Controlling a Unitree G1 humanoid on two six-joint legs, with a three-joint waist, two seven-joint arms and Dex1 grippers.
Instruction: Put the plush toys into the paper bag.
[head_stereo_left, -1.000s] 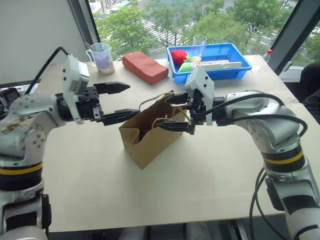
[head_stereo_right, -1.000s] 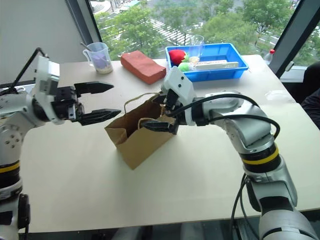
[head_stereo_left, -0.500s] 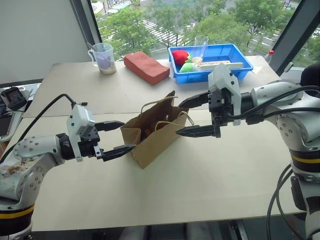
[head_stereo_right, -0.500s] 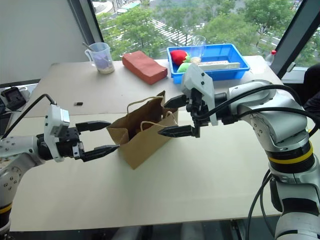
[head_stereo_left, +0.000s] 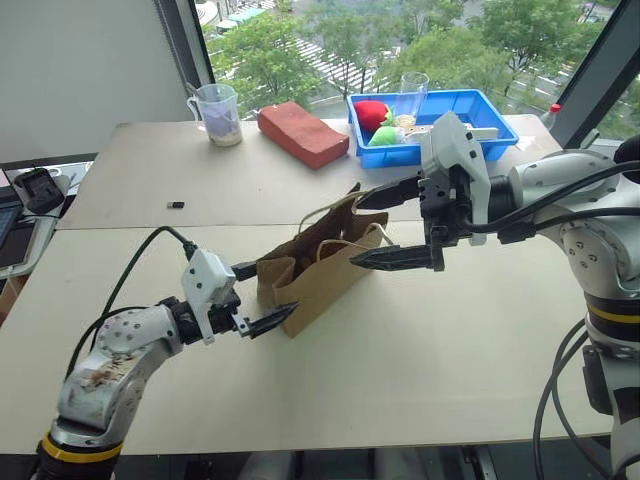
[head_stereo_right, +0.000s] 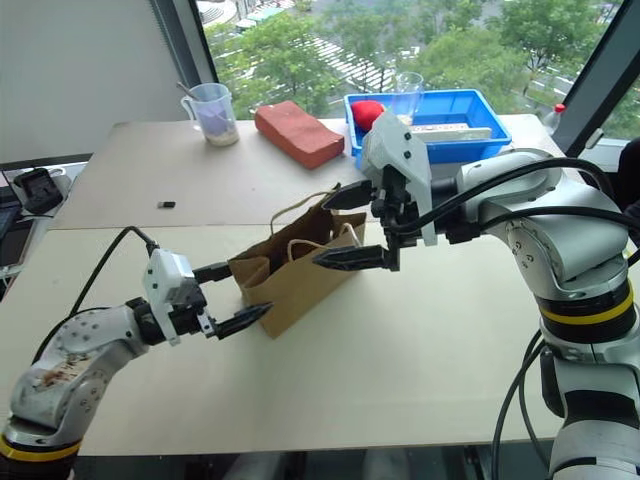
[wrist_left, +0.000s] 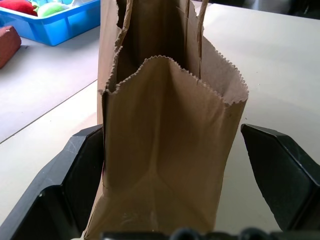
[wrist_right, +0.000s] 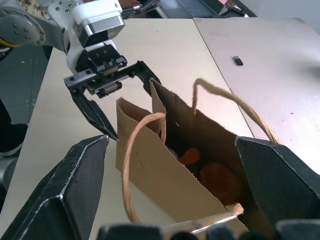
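Note:
The brown paper bag (head_stereo_left: 318, 272) stands upright in the middle of the table with its mouth open. In the right wrist view a fuzzy orange-brown plush toy (wrist_right: 220, 181) lies inside it, with a smaller orange bit (wrist_right: 190, 156) next to it; the rest of the inside is dark. My left gripper (head_stereo_left: 270, 292) is open, over the table, one finger on each side of the bag's narrow end (wrist_left: 165, 150). My right gripper (head_stereo_left: 356, 228) hangs open just above the bag's mouth and cord handles (wrist_right: 132, 165), holding nothing.
At the back stand a reddish-brown block (head_stereo_left: 303, 133), a measuring cup (head_stereo_left: 220, 110) and a blue tray (head_stereo_left: 500, 128) with red (head_stereo_left: 372, 112) and green (head_stereo_left: 380, 135) soft items and a clear glass (head_stereo_left: 412, 92). A small black piece (head_stereo_left: 175, 205) lies left of the bag.
My left gripper has sunk from above the bag to beside its upper part. My right gripper has stayed about where it was. Both stay open.

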